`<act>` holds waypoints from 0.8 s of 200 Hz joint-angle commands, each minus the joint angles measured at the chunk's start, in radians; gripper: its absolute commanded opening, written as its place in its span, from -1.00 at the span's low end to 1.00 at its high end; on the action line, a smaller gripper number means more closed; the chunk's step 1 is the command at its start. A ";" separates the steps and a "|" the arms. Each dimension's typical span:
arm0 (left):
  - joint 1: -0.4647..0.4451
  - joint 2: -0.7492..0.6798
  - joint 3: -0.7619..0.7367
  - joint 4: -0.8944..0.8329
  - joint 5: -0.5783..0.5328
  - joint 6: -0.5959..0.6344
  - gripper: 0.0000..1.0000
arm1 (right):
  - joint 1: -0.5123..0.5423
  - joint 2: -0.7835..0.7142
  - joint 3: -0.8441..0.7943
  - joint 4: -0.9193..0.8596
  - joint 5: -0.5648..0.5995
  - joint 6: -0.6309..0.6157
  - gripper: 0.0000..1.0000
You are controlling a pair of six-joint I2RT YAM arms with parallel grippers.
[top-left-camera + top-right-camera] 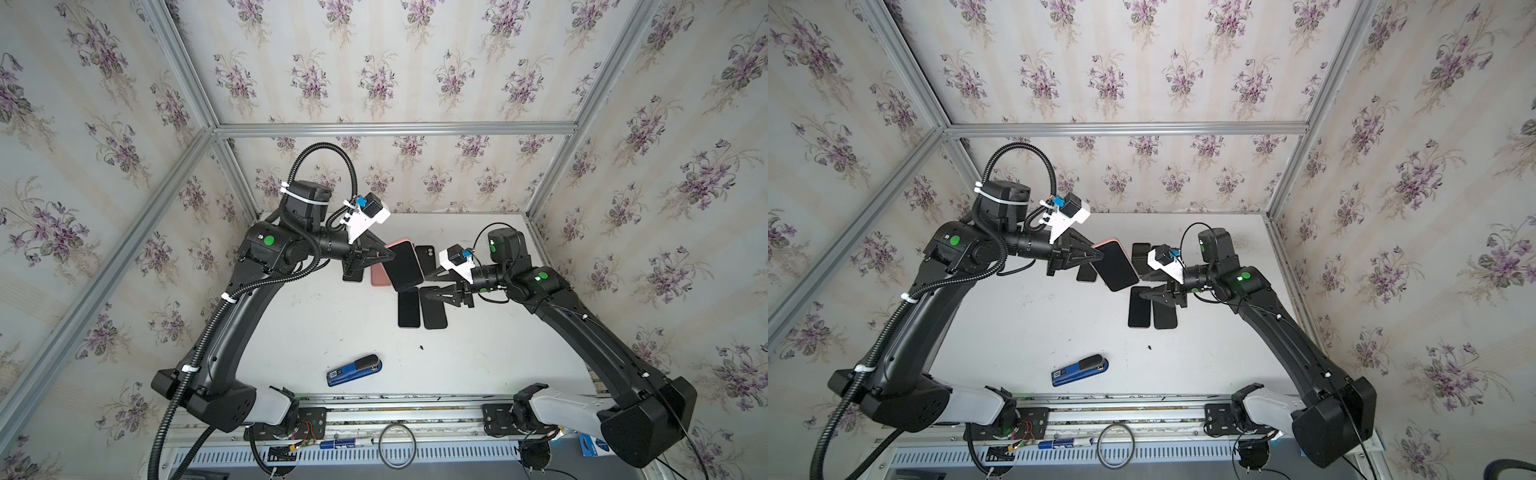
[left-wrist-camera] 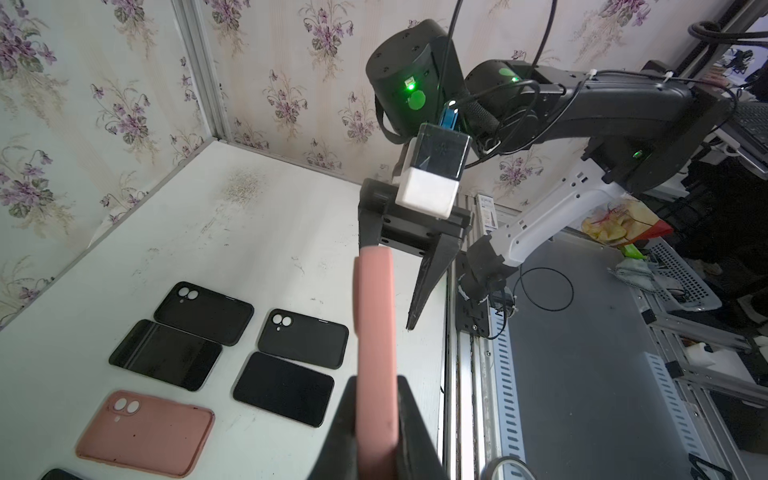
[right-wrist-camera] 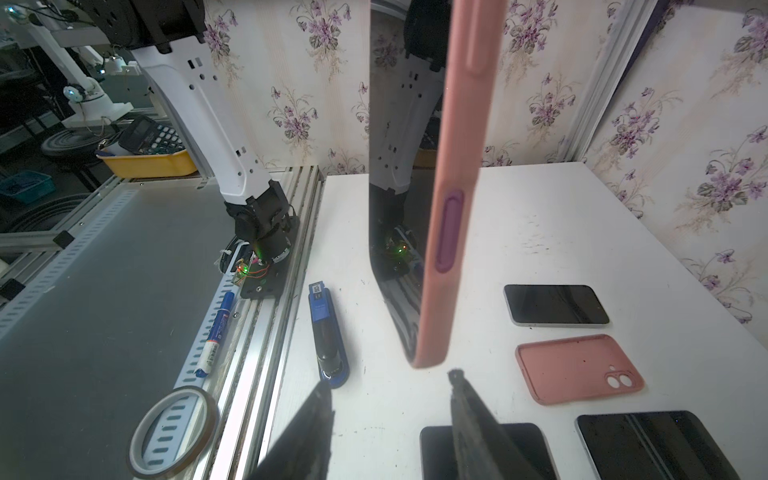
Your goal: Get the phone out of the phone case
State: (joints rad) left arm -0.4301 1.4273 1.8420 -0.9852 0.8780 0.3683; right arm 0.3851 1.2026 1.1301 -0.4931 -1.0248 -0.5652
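The phone (image 3: 399, 187) sits inside its case (image 3: 453, 208), as far as we can see, so the main step is not yet done. The pair is held up above the table (image 1: 291, 332), standing on edge, with one end clamped and the other end free.

The left gripper (image 2: 376, 409) is closed tight across the case at one end. The right gripper (image 3: 390, 382) has its fingers apart and holds nothing. The free corner of the case hangs just ahead of its fingertips, and we see no contact. We judge that lifting and presenting are done, and that peeling the case off is what is left.

The phone's front is flat, glossy black glass that mirrors the arm beside it. The case is matte pink, looks soft and rubbery, and has rounded corners and a raised oval button pad on its side.

Further out on the table lie an empty pink case (image 2: 145, 432) with two round camera holes, two black cases (image 2: 203, 311) of the same shape, and bare dark phones (image 2: 282, 388), all flat. These suggest that others were already separated. A blue stapler (image 1: 354, 370) lies well apart, nearer the arm bases.
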 commanded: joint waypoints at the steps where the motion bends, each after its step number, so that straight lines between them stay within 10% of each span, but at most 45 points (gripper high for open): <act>1: -0.005 -0.001 0.014 0.003 0.046 0.050 -1.00 | 0.005 -0.005 -0.001 -0.008 -0.021 -0.030 -0.10; 160: -0.039 0.051 0.051 -0.050 0.071 0.081 -1.00 | 0.009 0.022 0.013 0.004 -0.043 -0.059 -0.54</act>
State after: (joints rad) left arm -0.4675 1.4700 1.8744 -1.0473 0.9039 0.4313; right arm 0.3935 1.2205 1.1313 -0.5034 -1.0451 -0.6037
